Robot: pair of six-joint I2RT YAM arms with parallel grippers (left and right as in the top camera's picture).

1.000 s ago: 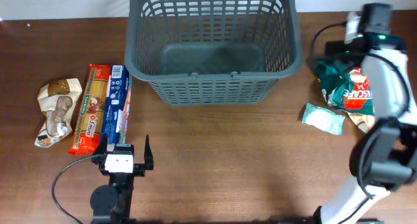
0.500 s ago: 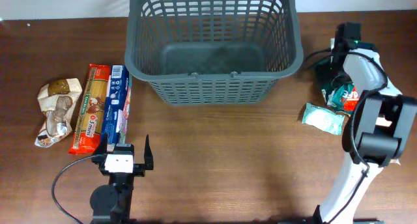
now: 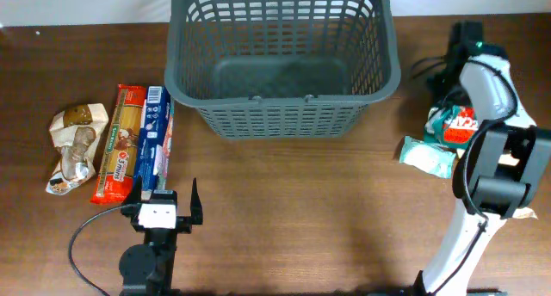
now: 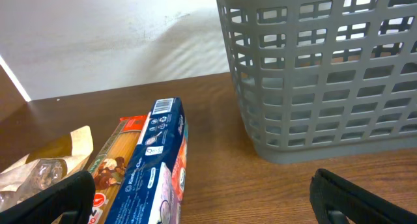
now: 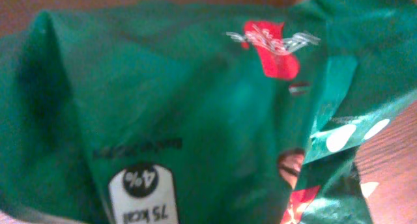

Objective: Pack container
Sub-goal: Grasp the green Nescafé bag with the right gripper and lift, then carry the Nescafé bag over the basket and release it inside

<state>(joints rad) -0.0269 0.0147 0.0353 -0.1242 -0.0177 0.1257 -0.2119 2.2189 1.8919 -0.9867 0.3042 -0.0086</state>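
Observation:
The container (image 3: 284, 117), a big dark grey slotted basket, stands empty at the back middle of the table; its lattice wall (image 4: 326, 87) fills the right of the left wrist view. At the right, a green snack packet (image 3: 456, 122) lies under my right arm. My right gripper (image 3: 449, 107) is down on it, shut on the foil. The crumpled green packet (image 5: 195, 107) fills the right wrist view and hides the fingers. Near the front edge, my left gripper (image 3: 165, 191) stands open and holds nothing (image 4: 205, 208).
A red pasta packet (image 3: 114, 141), a blue packet (image 3: 155, 141) and a crumpled brown-and-white bag (image 3: 73, 145) lie in a row at the left. The blue packet (image 4: 156, 165) reaches close to my left fingers. A small pale green packet (image 3: 428, 156) lies right of centre.
My right arm swung in over the green packet and came down on it, and its jaws went from wide open to shut. The left arm has not moved.

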